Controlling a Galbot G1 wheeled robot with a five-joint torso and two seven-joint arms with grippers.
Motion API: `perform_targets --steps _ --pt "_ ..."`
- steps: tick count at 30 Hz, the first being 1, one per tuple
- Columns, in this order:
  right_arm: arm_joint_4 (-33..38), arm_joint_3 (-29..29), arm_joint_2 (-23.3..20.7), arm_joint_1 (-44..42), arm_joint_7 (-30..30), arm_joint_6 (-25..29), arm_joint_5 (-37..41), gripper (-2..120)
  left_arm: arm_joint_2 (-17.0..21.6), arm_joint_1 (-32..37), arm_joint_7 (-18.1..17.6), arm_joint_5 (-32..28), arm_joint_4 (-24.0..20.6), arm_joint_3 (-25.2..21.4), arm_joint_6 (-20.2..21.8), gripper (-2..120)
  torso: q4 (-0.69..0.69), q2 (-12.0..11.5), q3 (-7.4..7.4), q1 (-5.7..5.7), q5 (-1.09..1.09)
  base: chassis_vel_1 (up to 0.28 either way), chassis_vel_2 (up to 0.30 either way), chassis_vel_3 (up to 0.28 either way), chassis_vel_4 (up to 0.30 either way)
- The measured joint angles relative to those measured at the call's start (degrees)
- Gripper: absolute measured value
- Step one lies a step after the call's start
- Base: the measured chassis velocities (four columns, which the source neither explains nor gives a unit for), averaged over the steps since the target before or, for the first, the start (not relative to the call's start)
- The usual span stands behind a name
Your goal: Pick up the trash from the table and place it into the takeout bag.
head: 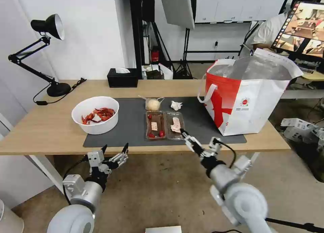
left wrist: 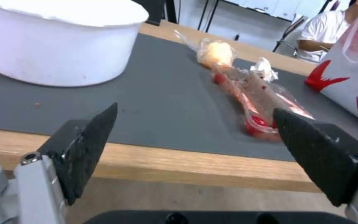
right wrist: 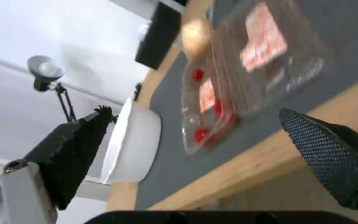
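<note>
On the table, the dark mat carries the trash: a white bowl of red crayfish shells at the left, a clear hinged tray with tomatoes in the middle, a clear bag with a beige ball and a crumpled tissue behind it. The red-and-white takeout bag stands open at the right. My right gripper hangs open at the table's front edge, just short of the tray. My left gripper is open below the front edge, facing the bowl and tray.
A black tissue box sits at the table's back edge. A black desk lamp stands at the back left corner. Bare wood lies left of the bowl. White equipment lies on the floor at the right.
</note>
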Motion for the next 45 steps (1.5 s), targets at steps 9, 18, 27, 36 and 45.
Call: perform_targets --steps 9,18,27,36,45 --pt "-2.3 -2.7 3.0 3.4 6.6 0.4 4.7 100 0.3 0.1 0.0 0.1 0.3 -0.6 0.1 100 -0.01 0.0 0.0 0.0 0.0 0.0 0.0 0.0 0.0" --pt "-7.0 -4.5 4.5 10.2 11.2 1.8 5.9 100 0.5 0.2 0.1 0.1 0.6 -1.2 0.4 100 -0.01 0.0 0.0 0.0 0.01 0.0 0.0 0.0 0.0" --pt "-9.5 -5.7 6.4 13.7 15.6 1.8 7.2 100 0.3 0.3 0.2 0.2 0.9 -1.5 0.5 100 -0.01 0.0 0.0 0.0 0.01 0.0 0.0 0.0 0.0" --pt "-10.9 -5.7 7.6 14.1 17.2 1.8 7.1 100 0.4 0.4 0.2 0.2 1.0 -1.7 0.6 100 0.0 0.0 0.0 0.0 0.01 0.0 0.0 0.0 0.0" --pt "-11.7 -5.4 9.3 13.8 18.6 1.5 7.0 100 0.5 0.5 0.2 0.2 1.1 -1.8 0.6 100 -0.01 0.0 -0.01 0.0 0.01 0.0 0.0 0.0 0.0"
